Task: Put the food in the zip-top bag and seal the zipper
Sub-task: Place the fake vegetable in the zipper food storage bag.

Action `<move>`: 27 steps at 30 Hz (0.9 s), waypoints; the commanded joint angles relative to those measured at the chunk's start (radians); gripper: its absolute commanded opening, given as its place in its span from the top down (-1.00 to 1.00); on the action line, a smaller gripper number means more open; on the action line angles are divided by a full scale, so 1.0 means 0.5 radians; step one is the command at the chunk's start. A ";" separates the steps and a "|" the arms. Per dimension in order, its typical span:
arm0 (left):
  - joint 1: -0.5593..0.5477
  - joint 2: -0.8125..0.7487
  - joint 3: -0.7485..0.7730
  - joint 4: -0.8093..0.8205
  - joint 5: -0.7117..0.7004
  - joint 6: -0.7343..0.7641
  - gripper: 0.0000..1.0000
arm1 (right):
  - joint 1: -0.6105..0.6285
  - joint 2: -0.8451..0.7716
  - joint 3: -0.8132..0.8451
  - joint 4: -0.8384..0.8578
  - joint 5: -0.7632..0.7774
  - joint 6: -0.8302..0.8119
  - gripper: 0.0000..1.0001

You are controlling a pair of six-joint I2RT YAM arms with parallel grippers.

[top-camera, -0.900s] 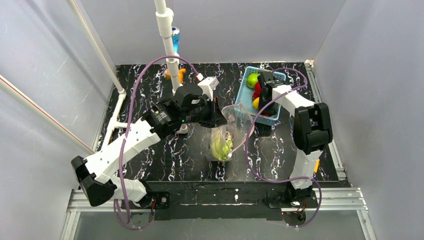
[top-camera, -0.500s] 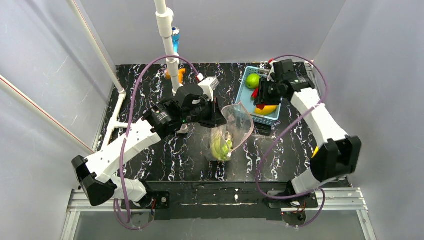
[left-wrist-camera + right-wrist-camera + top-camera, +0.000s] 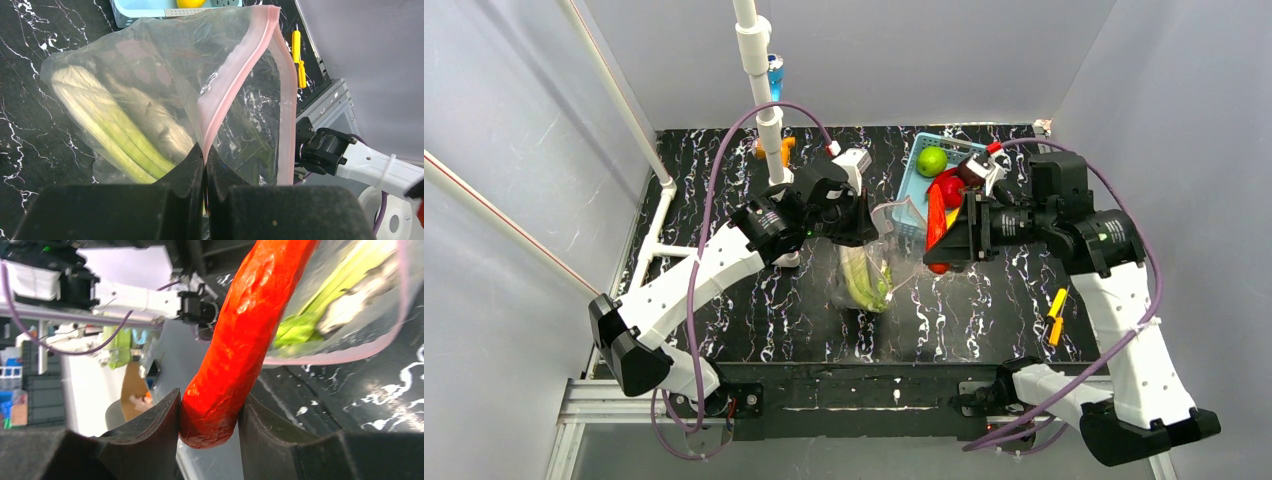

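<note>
Pinching the pink zipper [image 3: 235, 85] of the zip-top bag [image 3: 150, 65] between fully closed fingers, the left tool [image 3: 205, 162] holds the bag's mouth up off the black marbled desk [image 3: 754, 300]. A white-green leek [image 3: 110, 130] lies inside the bag. The right tool [image 3: 209, 415], half closed, grips a red chilli [image 3: 250, 325] by one end, just right of the bag's mouth. A green fruit [image 3: 931, 160] sits in the blue basket [image 3: 908, 190] behind.
</note>
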 commanded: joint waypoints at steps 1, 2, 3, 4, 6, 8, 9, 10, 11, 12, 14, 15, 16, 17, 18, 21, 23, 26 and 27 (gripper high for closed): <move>0.011 -0.050 0.042 0.025 -0.009 0.063 1.00 | 0.049 -0.016 -0.063 -0.095 -0.279 0.118 0.61; 0.010 -0.052 0.039 0.043 0.019 0.072 1.00 | 0.082 -0.001 -0.092 -0.090 -0.306 0.142 0.61; 0.010 -0.053 0.034 0.059 0.052 0.083 1.00 | 0.129 0.017 -0.120 -0.072 -0.316 0.170 0.61; 0.011 -0.051 0.030 0.070 0.079 0.089 1.00 | 0.175 0.030 -0.148 -0.029 -0.303 0.209 0.58; 0.010 -0.055 0.020 0.083 0.123 0.091 1.00 | 0.246 0.055 -0.223 0.082 -0.276 0.302 0.49; 0.010 -0.063 0.008 0.083 0.153 0.089 1.00 | 0.265 0.085 -0.274 0.144 -0.262 0.336 0.48; 0.010 -0.069 0.000 0.085 0.164 0.085 1.00 | 0.267 0.105 -0.291 0.168 -0.243 0.352 0.49; 0.011 -0.078 -0.011 0.088 0.172 0.079 1.00 | 0.268 0.130 -0.290 0.175 -0.226 0.349 0.49; 0.010 -0.086 -0.022 0.092 0.180 0.074 1.00 | 0.268 0.158 -0.286 0.174 -0.221 0.337 0.50; 0.010 -0.094 -0.031 0.093 0.190 0.073 1.00 | 0.268 0.184 -0.286 0.180 -0.215 0.334 0.50; 0.010 -0.107 -0.046 0.093 0.208 0.066 1.00 | 0.268 0.244 -0.289 0.183 -0.215 0.329 0.49; 0.010 -0.115 -0.051 0.093 0.222 0.063 1.00 | 0.268 0.278 -0.291 0.183 -0.229 0.322 0.49; 0.010 -0.121 -0.055 0.093 0.235 0.059 1.00 | 0.268 0.312 -0.286 0.181 -0.234 0.317 0.49; 0.010 -0.126 -0.058 0.093 0.250 0.056 1.00 | 0.269 0.336 -0.279 0.176 -0.225 0.315 0.48; 0.011 -0.131 -0.060 0.093 0.266 0.052 1.00 | 0.271 0.356 -0.271 0.172 -0.204 0.312 0.45; 0.009 -0.156 -0.080 0.102 0.295 0.027 1.00 | 0.271 0.408 -0.204 0.105 -0.073 0.268 0.36; 0.010 -0.172 -0.094 0.118 0.301 0.007 1.00 | 0.271 0.436 -0.168 0.086 0.012 0.243 0.28; 0.010 -0.187 -0.103 0.139 0.331 -0.021 1.00 | 0.271 0.474 -0.157 0.151 0.083 0.262 0.15; 0.010 -0.191 -0.100 0.144 0.345 -0.033 1.00 | 0.271 0.495 -0.158 0.178 0.096 0.266 0.11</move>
